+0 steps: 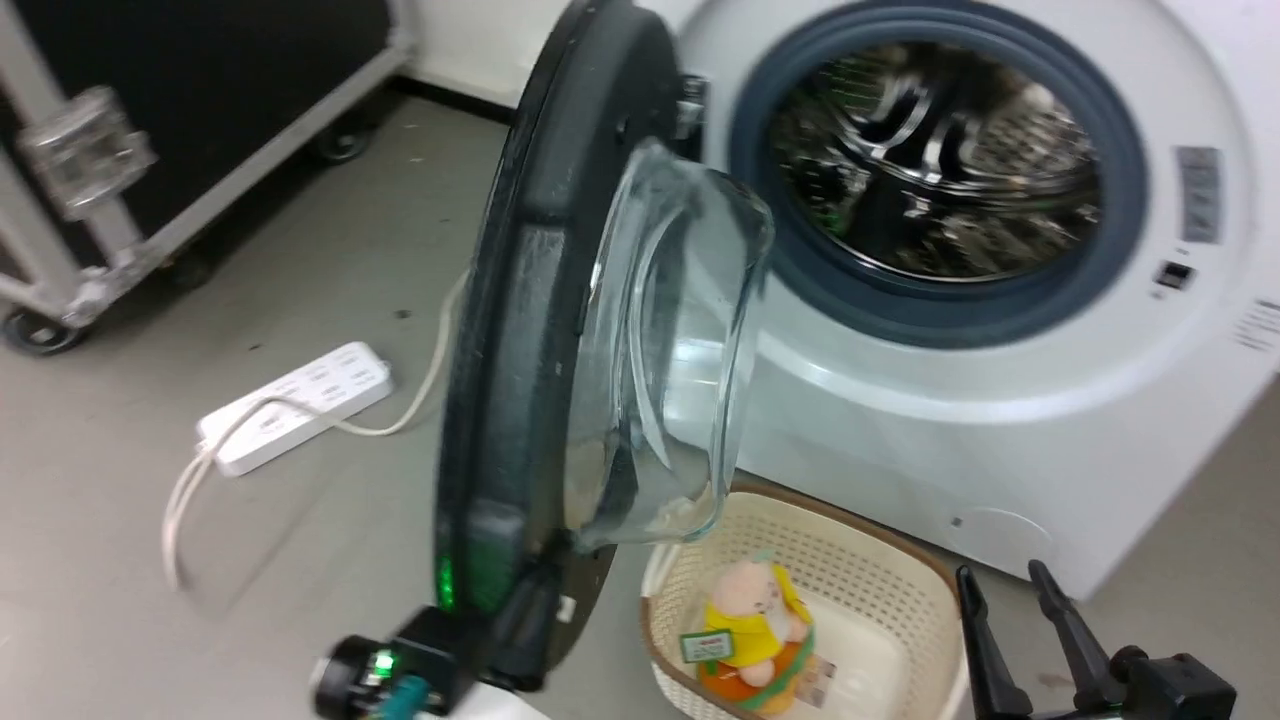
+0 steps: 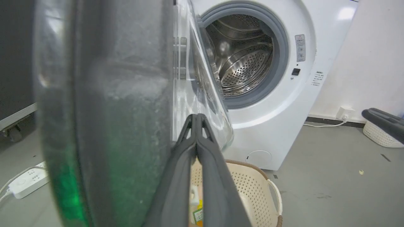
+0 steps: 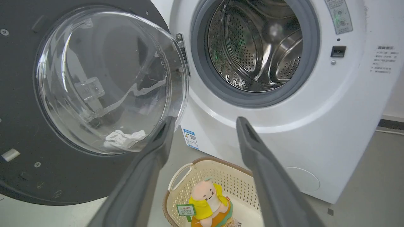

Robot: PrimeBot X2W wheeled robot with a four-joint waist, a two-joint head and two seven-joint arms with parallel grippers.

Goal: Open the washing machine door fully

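Washing machine door (image 1: 515, 300) standing wide open beside the drum opening (image 1: 940, 160).
Left gripper (image 2: 196, 118) closed, empty, tips at the door's inner face; right gripper (image 3: 205, 121) spread, holding nothing.

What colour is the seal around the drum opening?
The seal is plain grey, slightly bluish. It shows best in the right wrist view.

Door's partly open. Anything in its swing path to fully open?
Nothing visible does. The washing machine door would swing left above the floor; the power strip lies flat there, and the black case stands farther off.
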